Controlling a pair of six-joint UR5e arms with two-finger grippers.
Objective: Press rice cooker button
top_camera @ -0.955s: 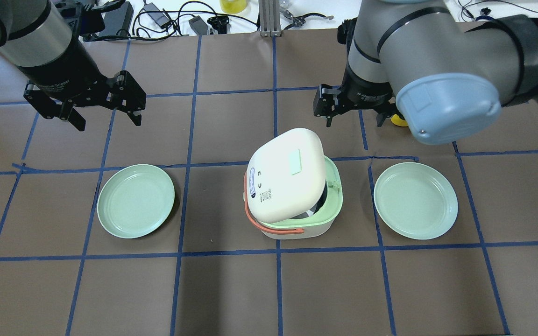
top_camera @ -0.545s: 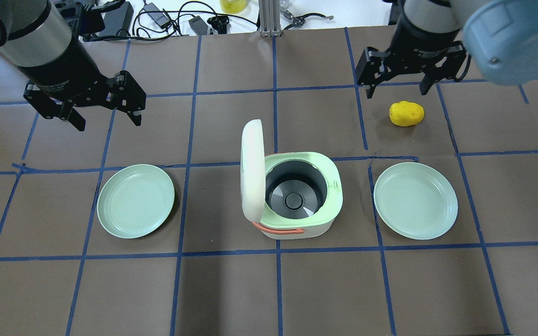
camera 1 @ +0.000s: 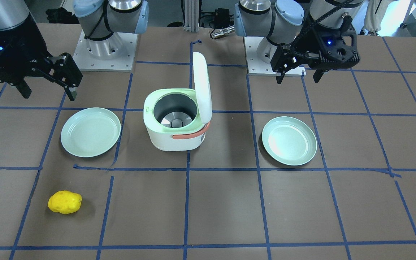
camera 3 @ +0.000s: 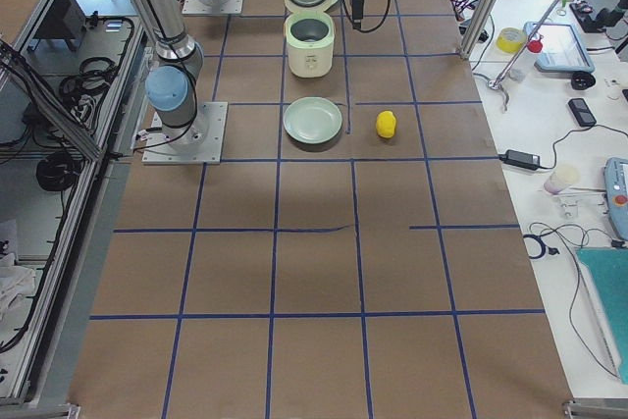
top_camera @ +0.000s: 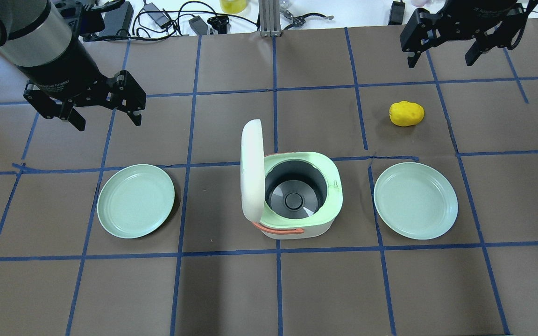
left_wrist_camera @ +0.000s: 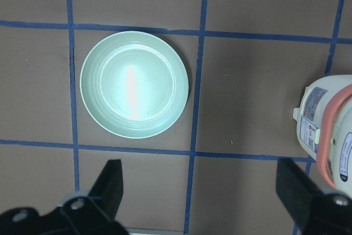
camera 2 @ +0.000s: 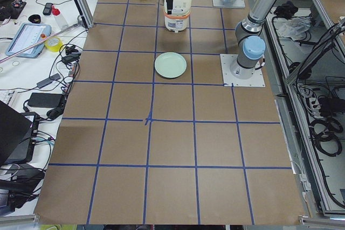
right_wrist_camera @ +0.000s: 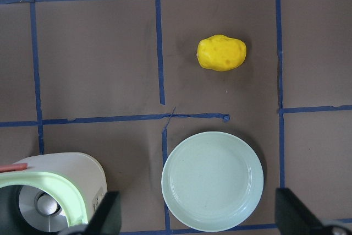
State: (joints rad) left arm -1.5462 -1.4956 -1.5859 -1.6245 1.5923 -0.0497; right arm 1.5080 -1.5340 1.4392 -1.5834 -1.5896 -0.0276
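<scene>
The white and green rice cooker stands mid-table with its lid upright and open, showing the dark inner pot; it also shows in the front view. Its button is not clear in any view. My left gripper hangs open and empty above the table, far to the cooker's left, over the left plate. My right gripper is open and empty, high at the far right, well away from the cooker. The right wrist view shows the cooker's corner at lower left.
Two pale green plates flank the cooker: the left plate and the right plate. A yellow potato-like lump lies beyond the right plate. Cables and gear lie past the table's far edge.
The cooker lid swung from half-raised to fully upright. My right gripper drew back from beside the cooker toward the far right. The left arm has not moved.
</scene>
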